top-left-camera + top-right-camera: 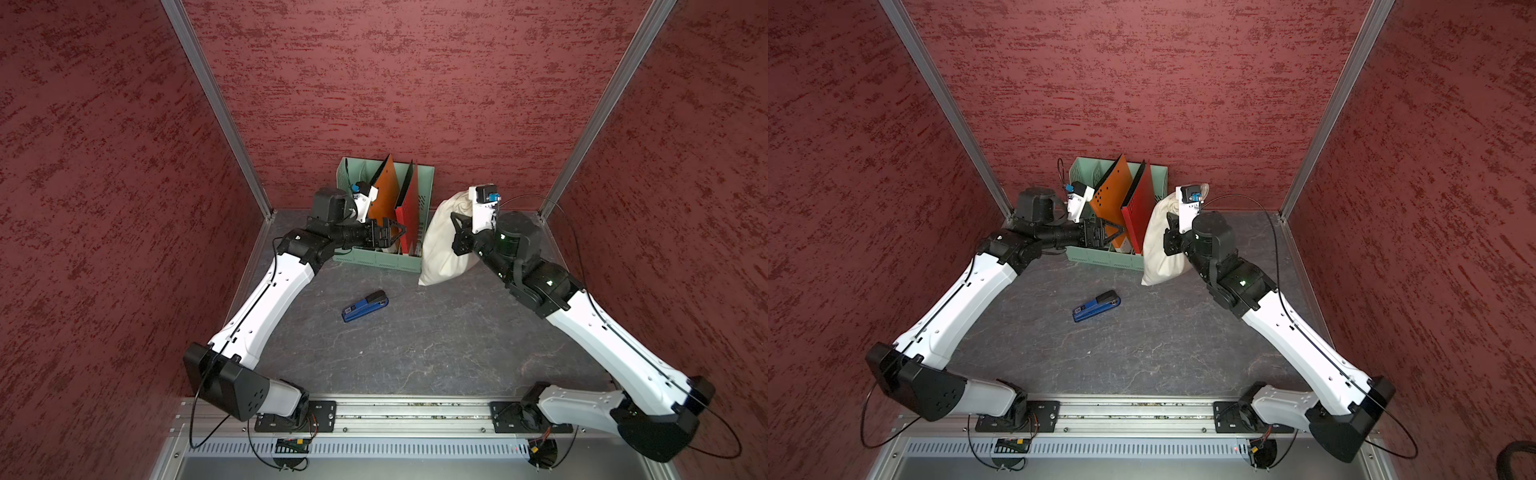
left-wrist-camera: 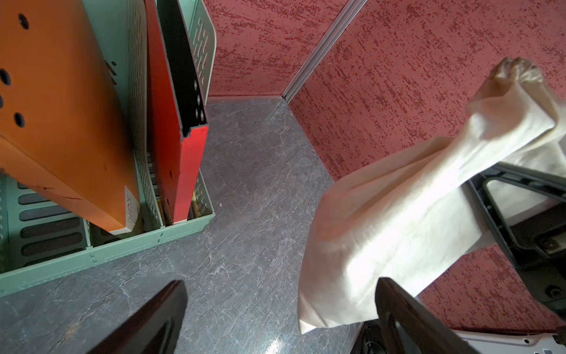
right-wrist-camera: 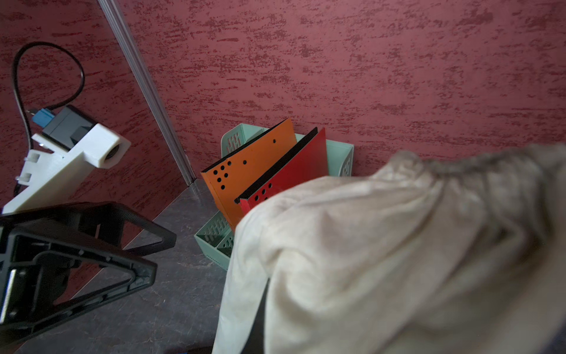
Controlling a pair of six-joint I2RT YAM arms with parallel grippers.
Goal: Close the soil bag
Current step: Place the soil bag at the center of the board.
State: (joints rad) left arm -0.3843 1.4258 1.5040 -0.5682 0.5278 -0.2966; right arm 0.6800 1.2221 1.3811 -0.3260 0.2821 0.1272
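the soil bag [image 1: 440, 245] hangs in the air just right of the green file rack [image 1: 374, 261], with my right gripper [image 1: 456, 226] clenched on its cloth. my left gripper [image 1: 399, 237] hangs released and empty in front of the rack. the neck [image 2: 514, 72] looks bunched and i can't see the cords, so i judge the final cinch is left.

The file rack [image 1: 376, 259] stands on the table [image 1: 415, 353] in the middle, against the far wall, with two folders [image 1: 384, 191] standing in it. The soil bag [image 1: 440, 249] is just to the right of the rack. The stapler [image 1: 365, 306] lies nearer, in front of the rack, apart from both
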